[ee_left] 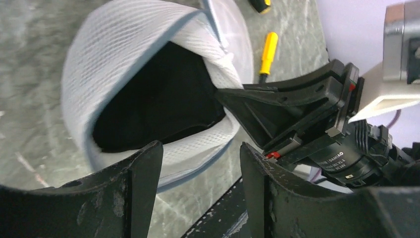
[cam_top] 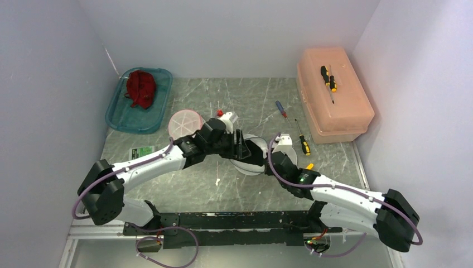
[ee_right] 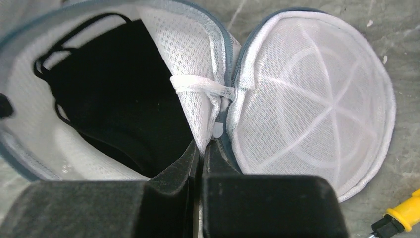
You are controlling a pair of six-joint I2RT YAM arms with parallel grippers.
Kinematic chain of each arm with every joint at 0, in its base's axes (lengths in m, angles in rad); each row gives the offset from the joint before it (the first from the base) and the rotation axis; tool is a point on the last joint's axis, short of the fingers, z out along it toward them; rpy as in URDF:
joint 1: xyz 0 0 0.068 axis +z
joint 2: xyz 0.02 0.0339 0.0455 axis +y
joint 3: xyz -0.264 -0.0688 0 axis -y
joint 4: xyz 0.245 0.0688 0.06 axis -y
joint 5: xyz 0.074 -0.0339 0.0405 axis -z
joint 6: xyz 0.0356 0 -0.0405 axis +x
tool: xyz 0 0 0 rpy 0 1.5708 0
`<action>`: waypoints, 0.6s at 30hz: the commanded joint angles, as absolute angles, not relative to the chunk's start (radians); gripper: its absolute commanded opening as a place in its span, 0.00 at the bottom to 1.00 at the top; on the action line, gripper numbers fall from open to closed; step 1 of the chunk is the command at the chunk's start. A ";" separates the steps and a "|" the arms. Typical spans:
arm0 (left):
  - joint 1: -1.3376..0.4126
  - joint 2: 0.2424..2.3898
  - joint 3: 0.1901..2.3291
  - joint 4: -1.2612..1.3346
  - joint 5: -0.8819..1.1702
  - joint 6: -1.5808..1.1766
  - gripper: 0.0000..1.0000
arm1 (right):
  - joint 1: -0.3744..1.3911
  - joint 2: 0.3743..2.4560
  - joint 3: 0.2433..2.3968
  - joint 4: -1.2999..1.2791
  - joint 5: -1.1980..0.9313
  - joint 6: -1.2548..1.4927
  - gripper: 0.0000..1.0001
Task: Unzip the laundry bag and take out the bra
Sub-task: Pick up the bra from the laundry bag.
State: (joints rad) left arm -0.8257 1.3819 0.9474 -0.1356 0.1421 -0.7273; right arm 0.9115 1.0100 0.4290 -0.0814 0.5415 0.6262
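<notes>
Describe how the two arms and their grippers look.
The left arm and the right arm have white links and bulky black joints, each with a thin purple cable along it. The left gripper and the right gripper have black, wedge-shaped fingers.

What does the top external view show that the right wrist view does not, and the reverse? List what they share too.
Only top external: a teal tray holding a red cloth, and an orange box. Only right wrist: the right claw shut on the laundry bag's seam. Both: the black bra inside the open bag, the white mesh bag and grey table.
</notes>
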 commanded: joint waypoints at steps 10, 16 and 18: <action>-0.914 1.547 1.078 -0.145 0.094 -0.703 0.63 | 0.916 0.844 0.383 -0.014 0.474 0.676 0.00; -0.958 1.653 1.074 -0.250 -0.034 -0.647 0.62 | 0.917 0.776 0.320 -0.004 0.453 0.697 0.00; -0.966 1.657 1.051 -0.231 -0.056 -0.643 0.63 | 0.917 0.756 0.305 -0.018 0.461 0.701 0.00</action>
State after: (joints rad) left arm -0.9459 1.6505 1.0664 -0.2092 0.0292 -0.6811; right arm 0.9115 0.7994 0.3218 -0.0589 0.4652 0.6765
